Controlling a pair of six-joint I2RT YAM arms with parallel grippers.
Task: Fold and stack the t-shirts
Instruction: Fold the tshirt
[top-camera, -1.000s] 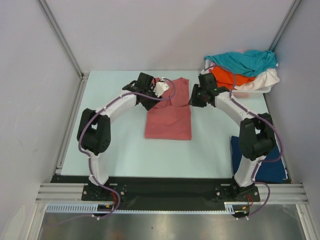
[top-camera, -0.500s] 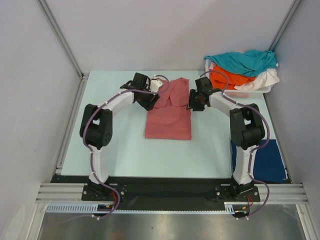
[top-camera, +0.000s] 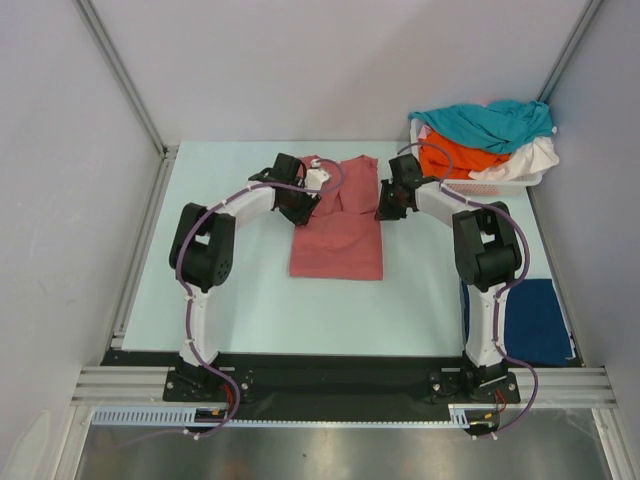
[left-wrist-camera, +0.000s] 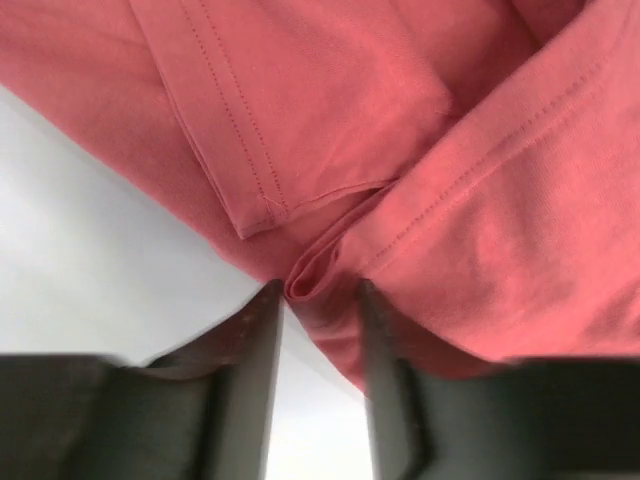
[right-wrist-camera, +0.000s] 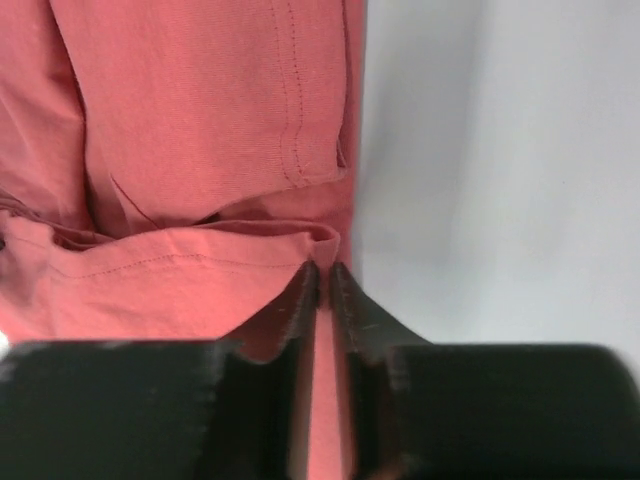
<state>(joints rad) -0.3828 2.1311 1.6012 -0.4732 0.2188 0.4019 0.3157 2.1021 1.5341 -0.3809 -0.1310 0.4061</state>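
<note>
The dusty salmon-red t-shirt lies partly folded in the middle of the table, its far part rumpled. My left gripper is at its left edge; in the left wrist view the fingertips are closing around a bunched fold of the shirt. My right gripper is at the shirt's right edge, its jaws nearly together on the hem fold. A navy t-shirt lies flat at the near right. Teal, orange and white t-shirts are heaped in the basket.
The white lattice basket stands at the far right corner. Grey walls and metal rails border the pale table. Both arms arch over the table on either side of the salmon shirt.
Both arms' elbows have swung inward and toward the far side. The grippers stayed at the shirt's edges, the left moving slightly nearer. The shirt's far part has not moved.
</note>
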